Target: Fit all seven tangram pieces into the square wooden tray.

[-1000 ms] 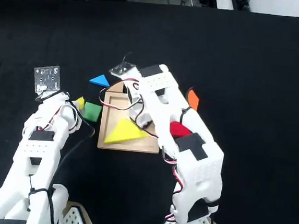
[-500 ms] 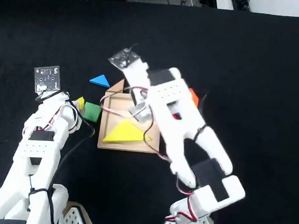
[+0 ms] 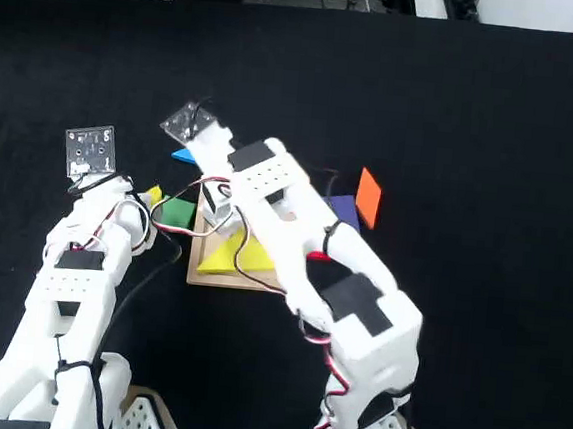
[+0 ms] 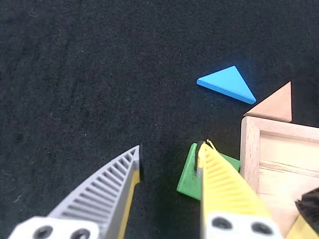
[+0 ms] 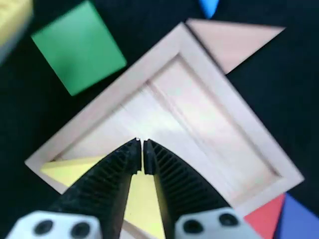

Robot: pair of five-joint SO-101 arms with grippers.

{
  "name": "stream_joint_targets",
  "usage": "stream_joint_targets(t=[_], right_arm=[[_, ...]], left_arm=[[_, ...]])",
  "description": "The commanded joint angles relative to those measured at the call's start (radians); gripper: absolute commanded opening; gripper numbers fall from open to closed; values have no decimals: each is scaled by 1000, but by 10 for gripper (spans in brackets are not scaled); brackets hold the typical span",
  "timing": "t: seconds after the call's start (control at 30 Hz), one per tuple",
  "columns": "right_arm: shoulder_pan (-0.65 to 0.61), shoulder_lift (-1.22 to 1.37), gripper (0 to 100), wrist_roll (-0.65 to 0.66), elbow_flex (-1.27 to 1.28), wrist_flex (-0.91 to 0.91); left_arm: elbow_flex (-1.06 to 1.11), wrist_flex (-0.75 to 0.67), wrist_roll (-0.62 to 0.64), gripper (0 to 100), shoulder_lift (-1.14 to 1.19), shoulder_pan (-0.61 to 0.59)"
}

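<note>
My right gripper [image 5: 141, 144], pinched closed on nothing, has swung left over the tray [image 5: 107, 99], left gripper [image 4: 169, 147] partly open; only the yellow triangle [image 5: 142, 199] sits inside.

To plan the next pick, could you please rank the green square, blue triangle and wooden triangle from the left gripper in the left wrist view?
1. green square, right beside the left gripper
2. blue triangle, farther out
3. wooden triangle, by the tray
</note>
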Motion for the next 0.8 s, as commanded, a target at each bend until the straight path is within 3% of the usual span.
stream_joint_targets(t=[0.0,0.27,0.5,0.77], right_arm=[[-3,5,11,-9,-42,15],[86,-65,11,-9,25,37],[118,-441,11,-9,134,135],[358,-794,11,-9,634,-192]], left_arm=[[-5,-17,3,191,-9,5],[-7,-17,3,191,-9,10],[-7,-17,3,191,-9,12],[-5,-17,-26,191,-8,50]])
